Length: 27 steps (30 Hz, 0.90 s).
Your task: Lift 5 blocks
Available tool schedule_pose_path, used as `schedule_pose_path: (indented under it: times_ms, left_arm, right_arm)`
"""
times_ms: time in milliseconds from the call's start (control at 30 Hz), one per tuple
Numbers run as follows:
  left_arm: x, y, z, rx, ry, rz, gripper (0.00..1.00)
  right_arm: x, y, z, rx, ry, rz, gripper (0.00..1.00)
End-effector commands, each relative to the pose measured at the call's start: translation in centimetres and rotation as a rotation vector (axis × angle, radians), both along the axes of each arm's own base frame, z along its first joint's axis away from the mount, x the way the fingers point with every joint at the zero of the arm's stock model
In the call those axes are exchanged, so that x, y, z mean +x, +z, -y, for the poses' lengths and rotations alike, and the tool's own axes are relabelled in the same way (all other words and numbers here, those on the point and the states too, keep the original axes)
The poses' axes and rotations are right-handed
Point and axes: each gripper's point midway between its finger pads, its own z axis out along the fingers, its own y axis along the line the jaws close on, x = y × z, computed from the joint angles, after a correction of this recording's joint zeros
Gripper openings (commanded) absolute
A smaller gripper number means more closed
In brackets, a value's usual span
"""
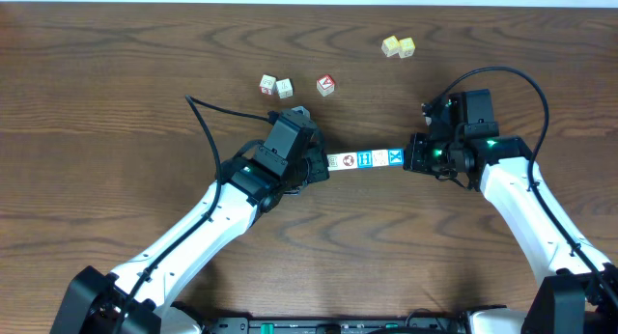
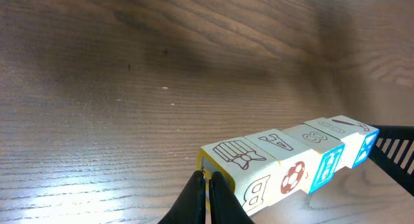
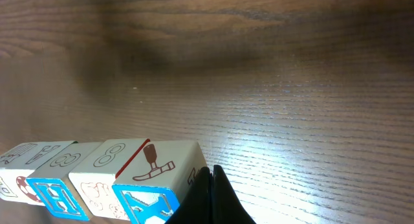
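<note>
We had the blocks (image 1: 364, 160) in one row, squeezed end to end between the left gripper (image 1: 323, 165) and the right gripper (image 1: 407, 158), mid-bench (image 1: 116, 64). Both grippers were fully closed, with their tips pressing the row's end faces.

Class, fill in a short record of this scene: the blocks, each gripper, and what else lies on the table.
blocks: one straight row, end to end, between the two grippers
left gripper: shut, tip against one end of the row
right gripper: shut, tip against the other end
elsewhere on table: red-faced cube, two pale yellow cubes, two more small cubes
</note>
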Motion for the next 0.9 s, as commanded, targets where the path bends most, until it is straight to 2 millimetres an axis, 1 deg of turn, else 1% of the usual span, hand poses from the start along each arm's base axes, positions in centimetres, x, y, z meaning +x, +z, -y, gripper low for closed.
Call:
schedule_pose_path:
  times_ms: [0, 867]
  left_arm:
    - [-2.80, 1.96, 4.33, -0.164, -0.171, -0.049, 0.07]
    - [-2.80, 1.96, 4.33, -0.168, -0.162, -0.055, 0.07]
  right_arm:
    - [-1.98, 4.78, -6.33, 0.306, 0.184, 0.003, 0.01]
    - [-1.99, 4.76, -6.33, 0.306, 0.183, 0.002, 0.01]
